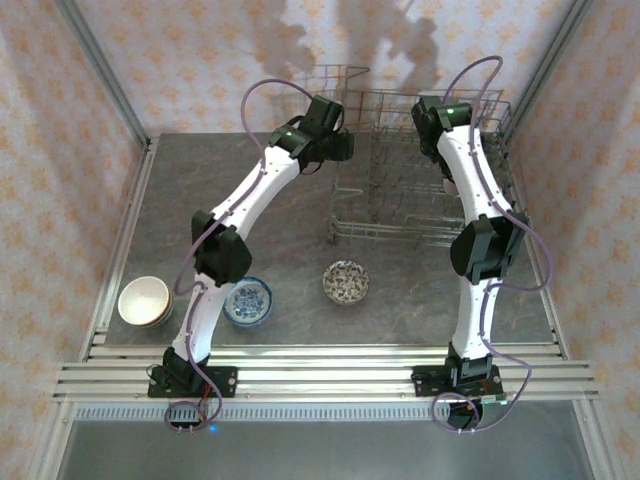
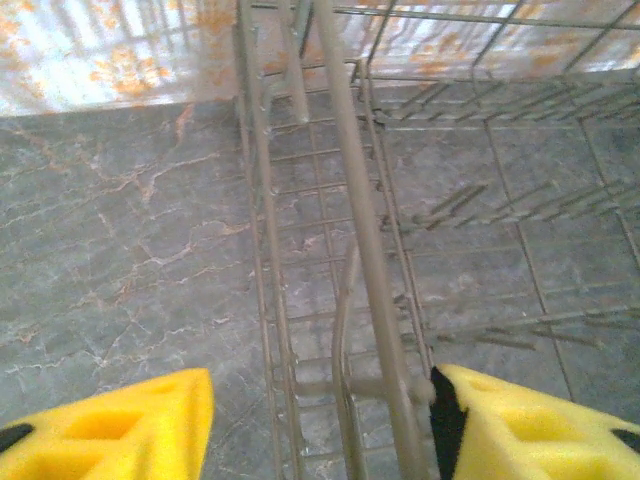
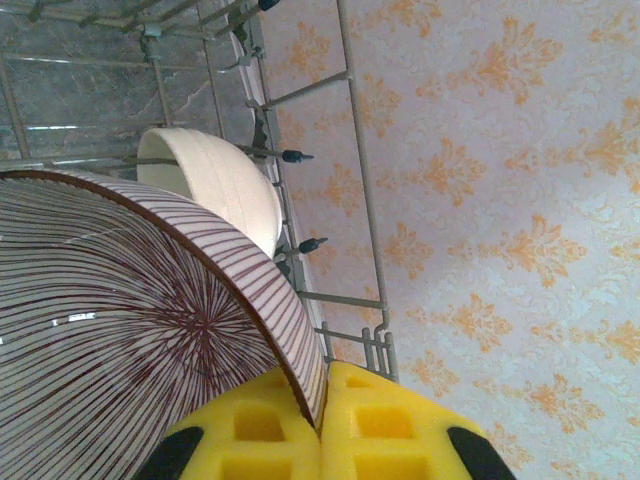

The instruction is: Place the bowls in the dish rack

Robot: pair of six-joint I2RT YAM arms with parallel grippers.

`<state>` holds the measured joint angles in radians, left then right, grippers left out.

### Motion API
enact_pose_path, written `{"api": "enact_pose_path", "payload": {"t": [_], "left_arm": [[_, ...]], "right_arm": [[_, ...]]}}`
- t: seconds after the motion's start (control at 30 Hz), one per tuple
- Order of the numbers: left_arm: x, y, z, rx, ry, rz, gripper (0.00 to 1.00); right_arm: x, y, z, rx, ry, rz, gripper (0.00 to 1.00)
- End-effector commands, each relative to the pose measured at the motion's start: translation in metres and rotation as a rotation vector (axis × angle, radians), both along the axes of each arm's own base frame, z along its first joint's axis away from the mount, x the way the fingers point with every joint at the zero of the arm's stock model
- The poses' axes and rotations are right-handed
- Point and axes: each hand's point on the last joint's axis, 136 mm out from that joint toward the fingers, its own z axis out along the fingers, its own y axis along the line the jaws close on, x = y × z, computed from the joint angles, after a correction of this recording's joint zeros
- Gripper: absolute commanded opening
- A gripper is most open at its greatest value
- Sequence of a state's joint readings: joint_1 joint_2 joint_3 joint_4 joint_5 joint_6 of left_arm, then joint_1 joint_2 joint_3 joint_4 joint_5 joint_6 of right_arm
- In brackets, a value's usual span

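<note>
Grey marbled stone covers the desk, which is enclosed on three sides by cream wallpaper printed with orange floral motifs. Aluminium rails are fixed along its near edge. The wire dish rack is placed at the far right of the desk. A brown-striped bowl is pinched by its rim in the right claw at the rack's right side. Just beside it, a cream bowl is stood on edge against the rack's wire wall. The left claw is spread wide, with its yellow fingers set either side of the rack's left wall. Near the front of the desk are seen stacked cream bowls, a blue-and-white bowl and a speckled bowl.
</note>
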<state>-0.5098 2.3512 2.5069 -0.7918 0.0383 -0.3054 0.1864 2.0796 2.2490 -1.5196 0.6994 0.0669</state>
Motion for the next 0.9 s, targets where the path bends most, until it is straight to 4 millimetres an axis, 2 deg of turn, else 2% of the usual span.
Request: {"api": "enact_pose_path", "payload": {"t": [0.0,0.1,0.2,0.4,0.63,0.87], "left_arm": [[-0.009,0.007,0.021,0.103,-0.051,0.069,0.5],[-0.011,0.0,0.027,0.135,-0.097,0.111,0.38],[-0.012,0.003,0.023,0.138,-0.091,0.159,0.29],[-0.014,0.021,0.021,0.161,-0.083,0.261,0.15],[-0.021,0.053,0.035,0.141,-0.1,0.432,0.0],[-0.04,0.086,0.04,0.092,-0.124,0.629,0.0]], "right_arm": [[-0.011,-0.003,0.024,-0.018,-0.073,-0.017,0.0],[-0.012,-0.002,0.025,-0.013,-0.077,-0.015,0.0],[-0.012,-0.001,0.025,-0.009,-0.074,-0.006,0.0],[-0.007,0.007,0.03,0.007,-0.09,0.029,0.0],[0.0,0.018,0.034,0.061,-0.123,0.054,0.0],[0.008,0.039,0.032,0.082,-0.131,0.1,0.0]]}}
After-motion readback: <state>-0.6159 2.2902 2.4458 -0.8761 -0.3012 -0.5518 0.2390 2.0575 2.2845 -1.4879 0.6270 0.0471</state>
